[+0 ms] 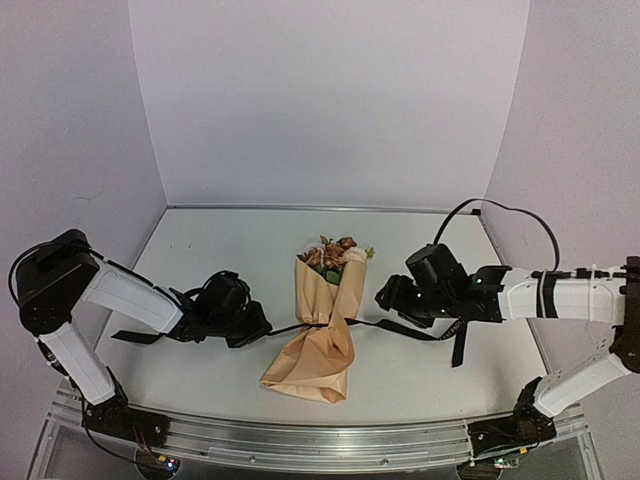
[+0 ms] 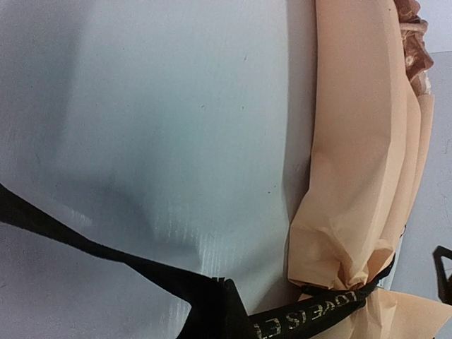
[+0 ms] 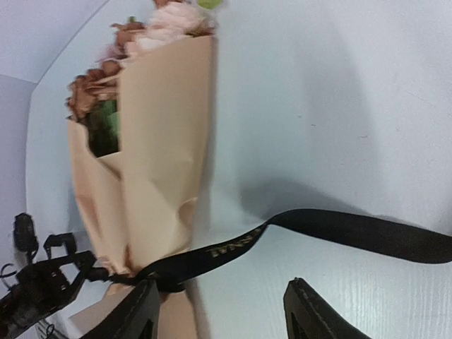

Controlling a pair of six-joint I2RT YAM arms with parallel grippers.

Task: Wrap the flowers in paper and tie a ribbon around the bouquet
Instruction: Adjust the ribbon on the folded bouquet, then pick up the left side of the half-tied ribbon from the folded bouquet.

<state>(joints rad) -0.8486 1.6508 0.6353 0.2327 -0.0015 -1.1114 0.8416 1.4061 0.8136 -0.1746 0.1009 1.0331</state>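
The bouquet lies mid-table, its tan-peach paper (image 1: 322, 335) wrapped as a cone around the flowers (image 1: 336, 252), whose pink and brown blooms show at the far end. The black ribbon (image 1: 372, 324) cinches the cone's waist. My left gripper (image 1: 262, 328) is shut on the ribbon (image 2: 318, 311) left of the cone, its tips (image 2: 224, 300) pinching the band, with a tail trailing left. My right gripper (image 1: 385, 298) stands open to the right of the cone, its fingers (image 3: 138, 314) wide apart. The ribbon (image 3: 233, 244) runs loose just beyond those fingers, over the table.
A loose ribbon tail (image 1: 458, 345) hangs under my right arm. White walls close in the table at the back and both sides. A metal rail (image 1: 320, 440) runs along the near edge. My left gripper (image 3: 35, 289) shows in the right wrist view beyond the paper (image 3: 162, 162).
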